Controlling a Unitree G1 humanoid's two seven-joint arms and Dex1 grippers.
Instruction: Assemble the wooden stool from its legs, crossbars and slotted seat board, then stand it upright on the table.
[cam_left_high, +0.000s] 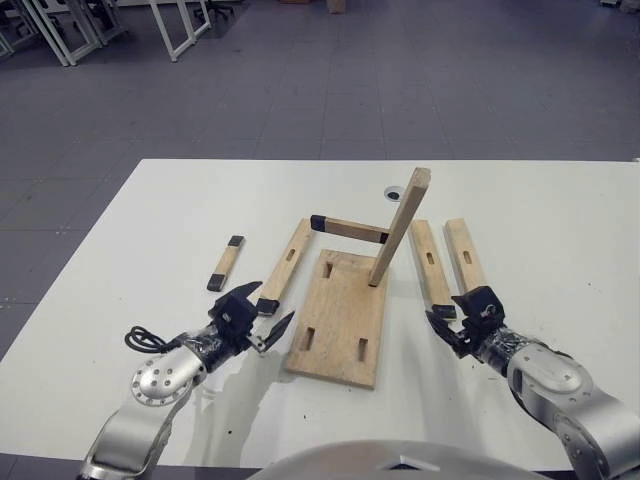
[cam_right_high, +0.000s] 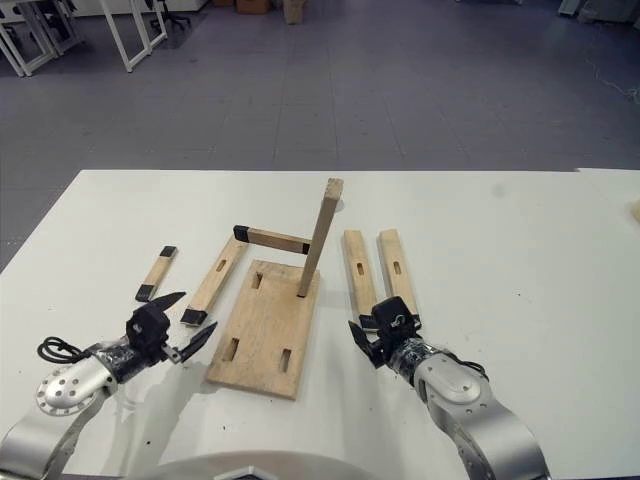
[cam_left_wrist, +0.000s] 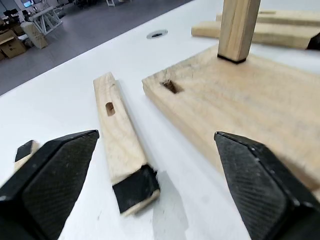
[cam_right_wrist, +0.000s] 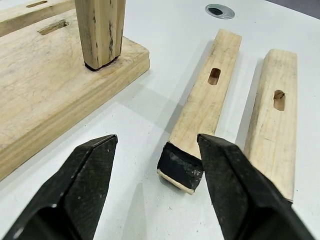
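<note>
Your left gripper (cam_left_high: 275, 300): spread wide, empty, at loose leg's (cam_left_high: 286, 264) black tip. Your right gripper (cam_right_wrist: 156, 137): spread, empty, at second leg's (cam_right_wrist: 202, 107) tip. Seat board (cam_left_high: 335, 335): flat between them, upright leg (cam_left_high: 400, 225) socketed; crossbar (cam_left_high: 350, 229) joint unclear

Probably a lab or workshop hall: grey tiled floor (cam_left_high: 400, 80), white-framed benches (cam_left_high: 176, 22), cardboard boxes (cam_left_wrist: 12, 46).

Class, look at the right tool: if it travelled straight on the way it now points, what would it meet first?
Probably the black cap of the nearer loose leg, lying on the table just ahead of the open right tool. Height is unclear, so it might skim over.
</note>
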